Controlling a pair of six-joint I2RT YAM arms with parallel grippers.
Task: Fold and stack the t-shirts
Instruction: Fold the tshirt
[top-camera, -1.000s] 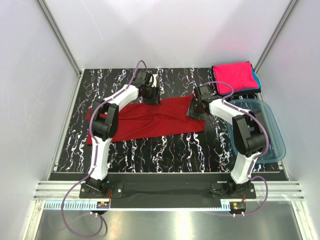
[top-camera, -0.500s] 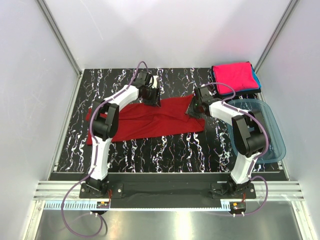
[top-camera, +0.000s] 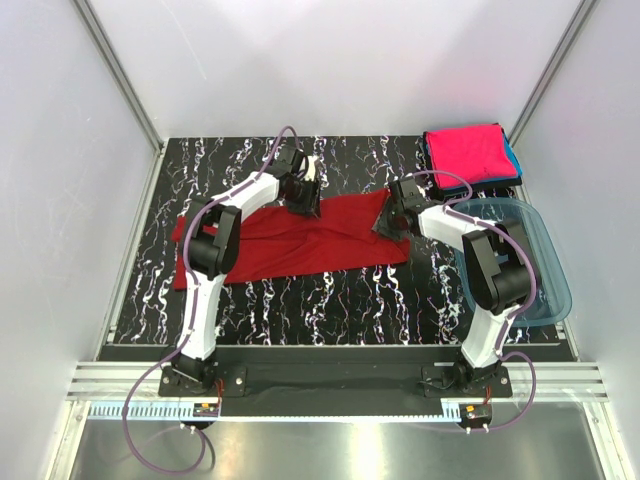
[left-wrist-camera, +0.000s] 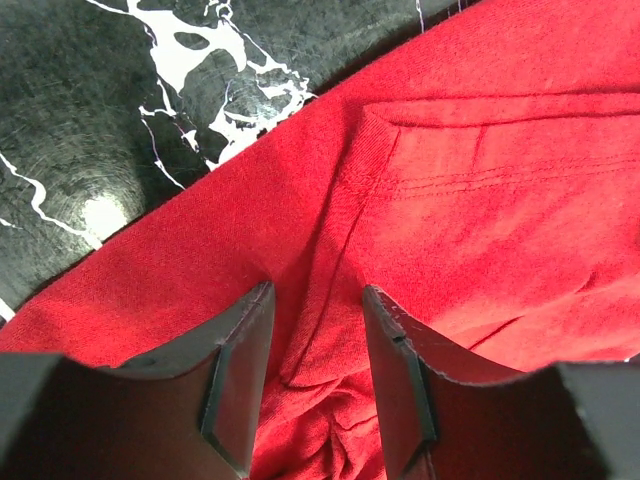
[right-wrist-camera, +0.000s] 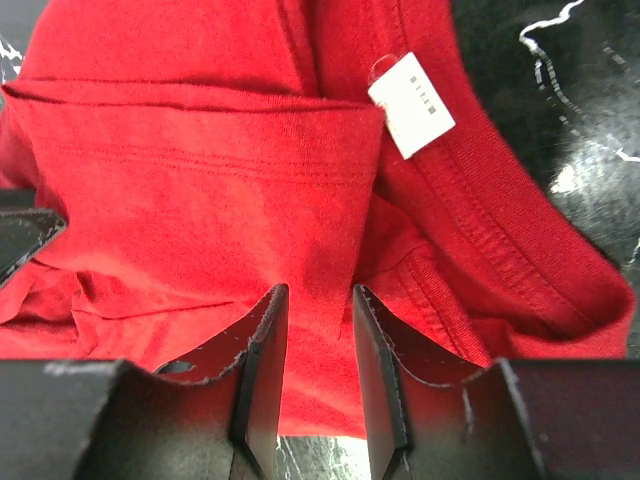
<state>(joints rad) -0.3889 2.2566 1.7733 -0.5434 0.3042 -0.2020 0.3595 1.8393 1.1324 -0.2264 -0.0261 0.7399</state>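
Cloth of one colour fills both wrist views. The dark red t-shirt lies as a long, rumpled band across the middle of the black, white-veined counter, its left end nearer the arm bases than its right. Both arms are at its far edge.

The left jaws press down on that edge slightly right of centre, and a fold of fabric lies unpinched between them, with creases running into the gap. The right jaws are at the shirt's far right corner, by the collar, where the small white neck label shows. A folded layer of red cloth lies in the narrow gap between them — whether they clamp it I cannot tell.

In the far right corner of the counter a bright pink t-shirt sits folded on a teal-blue t-shirt — just nearer the arms stands a translucent blue tub.
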